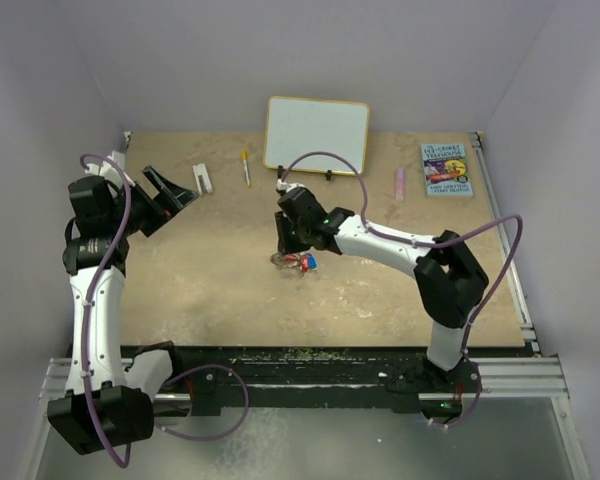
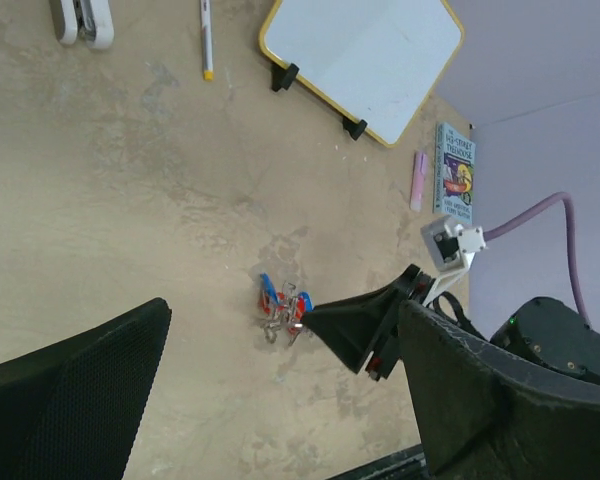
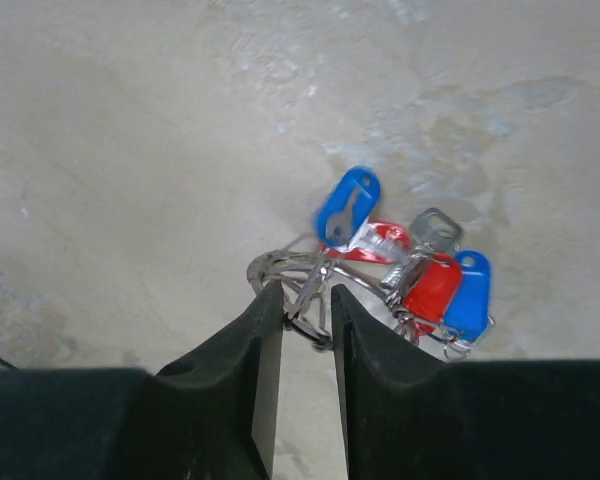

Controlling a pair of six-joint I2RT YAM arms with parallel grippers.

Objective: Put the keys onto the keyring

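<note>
**Right fingers pinched at the wire by the keys**

My right gripper (image 3: 306, 310) was narrowed to a thin slot, its tips against the keyring (image 3: 285, 270) wire; whether it truly gripped, I could not tell. The keys (image 3: 410, 265), red and blue, lay just right of it. My left gripper (image 1: 165, 195) hung wide apart, holding nothing, far left of the keys

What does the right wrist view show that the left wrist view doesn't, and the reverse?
Right wrist only: the right hand with its fingers nearly closed around thin wire of the keyring; whether they grip it is unclear. Left wrist only: the whiteboard, book, pen and pink marker. Both: the keys with red and blue tags on the table.
</note>
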